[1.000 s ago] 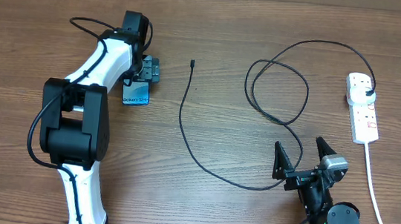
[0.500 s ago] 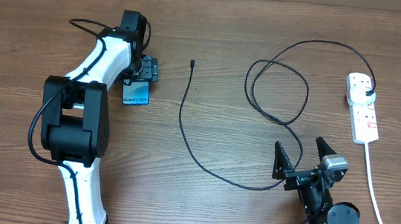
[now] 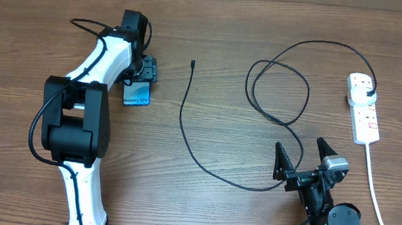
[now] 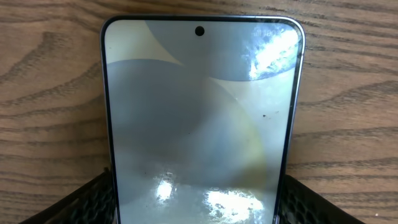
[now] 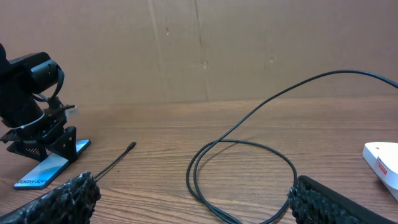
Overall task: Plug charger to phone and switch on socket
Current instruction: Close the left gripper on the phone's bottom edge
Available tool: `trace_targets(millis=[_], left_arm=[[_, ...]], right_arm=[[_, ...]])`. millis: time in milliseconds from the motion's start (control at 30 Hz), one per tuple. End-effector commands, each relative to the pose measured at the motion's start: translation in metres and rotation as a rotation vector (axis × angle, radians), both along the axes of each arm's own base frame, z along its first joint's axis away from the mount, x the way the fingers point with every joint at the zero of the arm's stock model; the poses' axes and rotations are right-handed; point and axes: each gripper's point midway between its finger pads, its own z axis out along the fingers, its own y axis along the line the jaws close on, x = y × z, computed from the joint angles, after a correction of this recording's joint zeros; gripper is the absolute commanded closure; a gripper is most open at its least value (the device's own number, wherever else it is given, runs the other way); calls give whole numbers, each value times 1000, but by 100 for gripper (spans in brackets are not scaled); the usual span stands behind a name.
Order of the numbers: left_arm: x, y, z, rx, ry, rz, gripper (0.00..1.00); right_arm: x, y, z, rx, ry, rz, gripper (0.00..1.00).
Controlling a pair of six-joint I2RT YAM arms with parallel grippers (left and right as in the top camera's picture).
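Since a sec ago the L gripper (image 3: 145, 70) has been closed in a bit. Its fingers (image 4: 93, 200) were set wider then, and now they are pulled in to the long sides of the phone (image 4: 199, 112). Nothing else has been moved. So the step in hand looks like grabbing the phone, prob. so it can be held still for the charger (image 3: 183, 122). No plugging has been done yet.

L gripper: partly closed, w/ the phone between the fingers, screen up on the table (image 3: 40, 6). In the wrist view the pads are seen right at both edges, but whether it's pinched tight yet can't be told. The phone sticks out ahead of the fingers.

The charger's small tip (image 3: 192, 64) is left lying off to that gripper's side, apart from it & not touched.

R gripper (image 3: 300, 151): spread wide, nothing held. The charger's loops are seen ahead of it. The socket (image 3: 363, 111) is further ahead & to its right, w/ the black plug looking already put in.
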Motion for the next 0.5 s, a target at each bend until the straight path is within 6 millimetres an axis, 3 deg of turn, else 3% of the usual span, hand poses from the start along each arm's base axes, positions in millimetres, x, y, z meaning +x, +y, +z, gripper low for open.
trace_targets(millis=[0, 267, 467], left_arm=[[-22, 5, -34, 14, 110, 32, 28], [-21, -3, -29, -40, 116, 65, 36], [-10, -11, 0, -81, 115, 75, 43]], right_arm=[[0, -2, -2, -3, -4, -8, 0], [0, -2, -2, -3, -4, -8, 0], [0, -2, -2, -3, -4, -8, 0]])
